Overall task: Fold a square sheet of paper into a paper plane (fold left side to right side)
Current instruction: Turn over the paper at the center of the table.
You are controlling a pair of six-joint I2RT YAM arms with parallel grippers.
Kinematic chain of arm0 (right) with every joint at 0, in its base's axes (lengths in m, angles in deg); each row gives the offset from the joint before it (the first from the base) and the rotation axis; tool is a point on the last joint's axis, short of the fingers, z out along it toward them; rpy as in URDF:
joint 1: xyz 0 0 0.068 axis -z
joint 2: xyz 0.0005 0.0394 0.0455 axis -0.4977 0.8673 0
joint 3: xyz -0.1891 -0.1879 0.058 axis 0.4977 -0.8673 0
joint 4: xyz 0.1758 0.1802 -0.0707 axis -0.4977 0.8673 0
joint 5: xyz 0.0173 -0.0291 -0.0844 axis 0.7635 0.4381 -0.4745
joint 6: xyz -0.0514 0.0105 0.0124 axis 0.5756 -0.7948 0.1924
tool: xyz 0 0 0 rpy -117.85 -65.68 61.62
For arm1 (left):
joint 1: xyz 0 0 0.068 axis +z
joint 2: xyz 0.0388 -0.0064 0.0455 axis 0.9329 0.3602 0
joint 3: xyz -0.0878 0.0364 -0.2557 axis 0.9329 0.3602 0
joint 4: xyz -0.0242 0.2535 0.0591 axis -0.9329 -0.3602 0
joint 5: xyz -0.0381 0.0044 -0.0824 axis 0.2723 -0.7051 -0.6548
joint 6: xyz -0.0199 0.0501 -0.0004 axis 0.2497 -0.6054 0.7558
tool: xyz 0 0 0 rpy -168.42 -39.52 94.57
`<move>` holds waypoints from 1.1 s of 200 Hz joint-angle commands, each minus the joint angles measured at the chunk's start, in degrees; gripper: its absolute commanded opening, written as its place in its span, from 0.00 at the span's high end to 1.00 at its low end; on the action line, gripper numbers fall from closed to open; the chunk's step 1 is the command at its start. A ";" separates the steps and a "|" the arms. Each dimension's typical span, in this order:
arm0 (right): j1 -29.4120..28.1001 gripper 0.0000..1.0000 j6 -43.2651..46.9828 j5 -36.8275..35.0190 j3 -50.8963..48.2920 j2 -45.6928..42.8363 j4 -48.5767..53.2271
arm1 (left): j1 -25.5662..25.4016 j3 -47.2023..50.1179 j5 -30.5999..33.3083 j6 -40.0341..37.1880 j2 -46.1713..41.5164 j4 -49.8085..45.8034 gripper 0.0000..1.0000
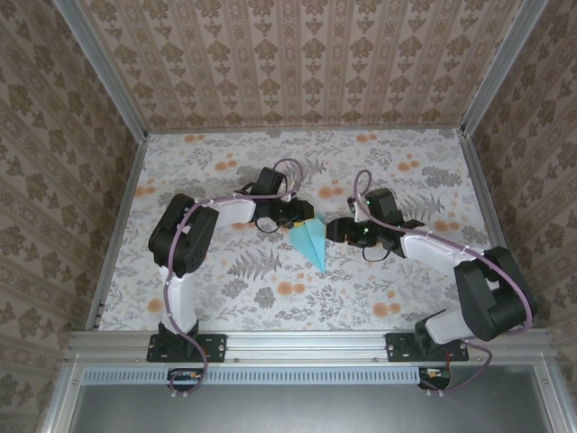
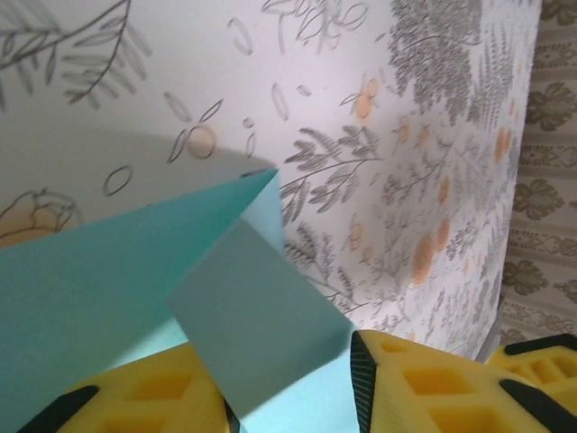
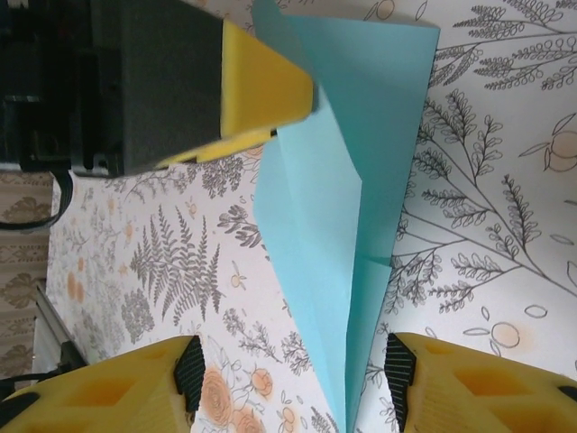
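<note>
- The blue paper lay near the middle of the table, between the two grippers. It was already folded into a narrow kite shape, with the sharp tip pointing toward the arm bases.
- The left gripper stood at the wide far end of the paper. In its wrist view a flap rose from the sheet and passed between the yellow fingers, which were partly apart with a gap between them.
- I judged it was placed so in order to take this flap and carry it over to the right side.
- Whether the fingers already touched the flap I could not tell, because the paper hid their inner faces.
- The right gripper was just beside the right edge of the paper, with its jaws wide and holding nothing. In its wrist view the pointed end of the paper lay flat on the table between its fingers and was not pinched.
- It was probably kept close so that it could press the paper down when the fold came over.
- The sheet was thin and light, so it could easily slide or bend in the wrong place.
</note>
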 commanded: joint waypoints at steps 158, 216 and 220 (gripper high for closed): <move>2.51 0.00 -25.43 25.78 -6.37 8.87 -44.77 | 5.76 -5.49 -6.49 0.80 -16.88 2.49 0.95; 1.24 0.13 -28.88 26.38 -4.15 11.38 -49.97 | 5.65 -3.73 -7.69 4.06 -17.99 5.97 0.95; 1.19 0.15 -28.98 26.39 -3.93 11.28 -50.14 | 5.72 -3.51 -7.75 4.30 -17.94 6.13 0.95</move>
